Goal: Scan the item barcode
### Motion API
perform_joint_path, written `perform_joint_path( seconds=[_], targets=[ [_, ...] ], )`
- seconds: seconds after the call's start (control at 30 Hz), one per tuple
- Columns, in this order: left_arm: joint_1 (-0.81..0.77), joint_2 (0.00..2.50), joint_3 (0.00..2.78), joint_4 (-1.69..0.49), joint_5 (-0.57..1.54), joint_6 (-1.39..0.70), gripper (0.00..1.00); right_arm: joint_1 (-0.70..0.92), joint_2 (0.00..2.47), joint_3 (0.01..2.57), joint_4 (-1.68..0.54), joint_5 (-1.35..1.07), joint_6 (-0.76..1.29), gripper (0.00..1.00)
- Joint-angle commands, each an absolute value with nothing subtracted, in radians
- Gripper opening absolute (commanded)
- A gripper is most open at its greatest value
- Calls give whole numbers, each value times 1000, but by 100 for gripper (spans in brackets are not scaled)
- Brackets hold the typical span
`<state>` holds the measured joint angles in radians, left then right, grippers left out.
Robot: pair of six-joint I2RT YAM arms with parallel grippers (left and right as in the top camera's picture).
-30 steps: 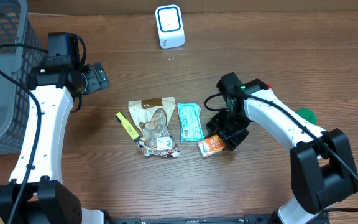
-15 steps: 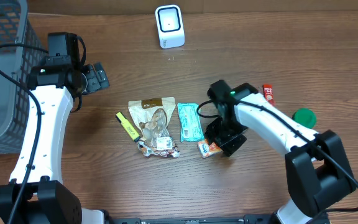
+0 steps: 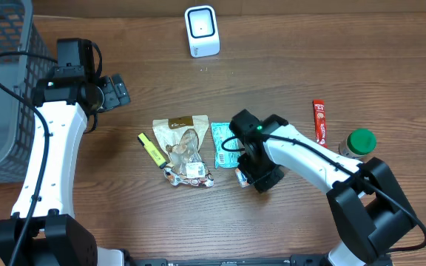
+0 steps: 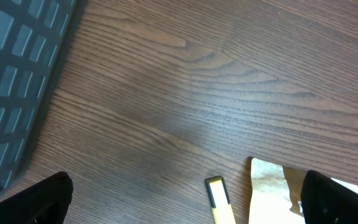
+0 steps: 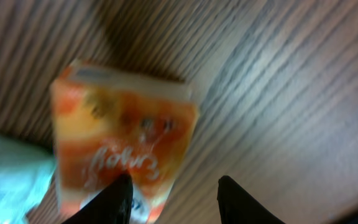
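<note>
On the surface (image 3: 309, 59), the right tool (image 5: 173, 186) is hovering half open over an orange pack (image 5: 123, 137), its writing blurred; the left tool (image 4: 185, 196) is standing wide open, empty.

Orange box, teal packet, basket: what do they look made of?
Orange box: probably printed card, slightly glossy; straight folded edges, though the view is blurred.
Teal packet: likely plastic film; flat, limp, soft sheen.
Basket: probably moulded plastic, matte grey; regular grid of holes in the wall.
</note>
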<state>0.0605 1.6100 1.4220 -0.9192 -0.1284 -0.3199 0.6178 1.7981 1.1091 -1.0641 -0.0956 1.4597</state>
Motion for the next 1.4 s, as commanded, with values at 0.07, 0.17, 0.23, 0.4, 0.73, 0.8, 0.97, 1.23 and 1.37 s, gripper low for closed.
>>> perform_joint_path(
  seconds=[0.07,0.17,0.23,0.4,0.73,0.8,0.97,1.23,1.37],
  targets=[
    [58,1597,1433,-919,-138,-329,100,600,1795,1062,-1053,74,1488,44],
    [58,1597,1433,-919,-138,-329,100,564,1795,1064,-1059,193,1371,44],
    [58,1597,1433,-919,-138,-329,100,529,1795,1071,-1051,249,1272,44],
    [58,1597,1433,-919,-138,-329,100,459,1795,1076,-934,324,1031,38],
    [58,1597,1433,-919,-138,-329,100,332,1767,1255,-1087,205,966,47],
    [58,1597,1433,-919,-138,-329,100,310,1768,1250,-1084,149,968,48],
    [58,1597,1433,-919,-138,-329,100,281,1768,1199,-1082,133,968,15],
    [58,1597,1433,-919,-138,-329,100,281,1769,1108,-1002,128,934,18],
    [58,1597,1433,-919,-138,-329,100,279,1768,1108,-968,73,834,18]
  ],
)
